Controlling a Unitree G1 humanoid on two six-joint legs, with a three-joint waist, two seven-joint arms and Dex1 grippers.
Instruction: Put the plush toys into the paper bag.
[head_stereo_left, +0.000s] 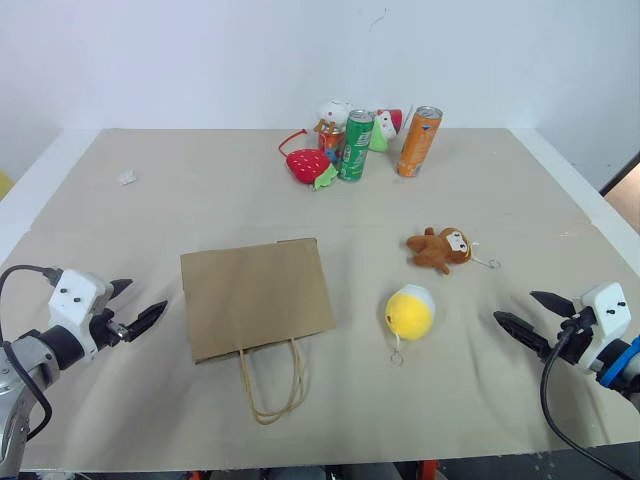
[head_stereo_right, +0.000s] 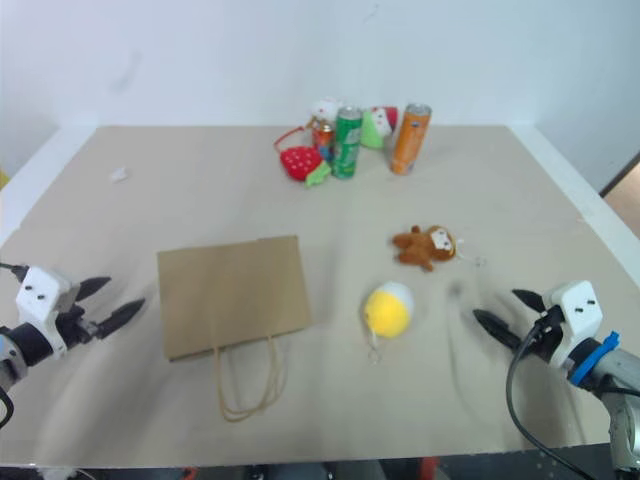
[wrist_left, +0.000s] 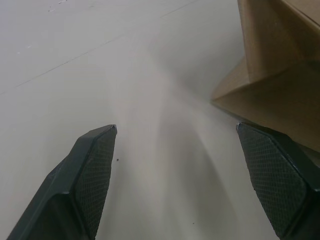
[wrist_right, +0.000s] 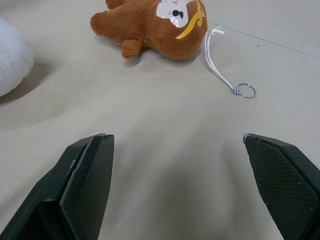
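The brown paper bag (head_stereo_left: 257, 295) lies flat on the table left of centre, its cord handles (head_stereo_left: 271, 385) trailing toward the front edge. Right of it rests the yellow-and-white ball plush (head_stereo_left: 410, 311). Farther back and right lies the brown monkey plush (head_stereo_left: 440, 248), also close in the right wrist view (wrist_right: 155, 27), with its keyring (wrist_right: 245, 90) beside it. My left gripper (head_stereo_left: 139, 306) hovers open just left of the bag, empty. Open and empty too, my right gripper (head_stereo_left: 525, 312) sits to the right of the ball plush.
At the back centre stand a green can (head_stereo_left: 354, 146) and an orange can (head_stereo_left: 418, 141), with a red strawberry plush (head_stereo_left: 310, 166) and small white-and-red figurines (head_stereo_left: 334, 116) around them. A small scrap (head_stereo_left: 126, 177) lies at the far left. The table edge runs close on the right.
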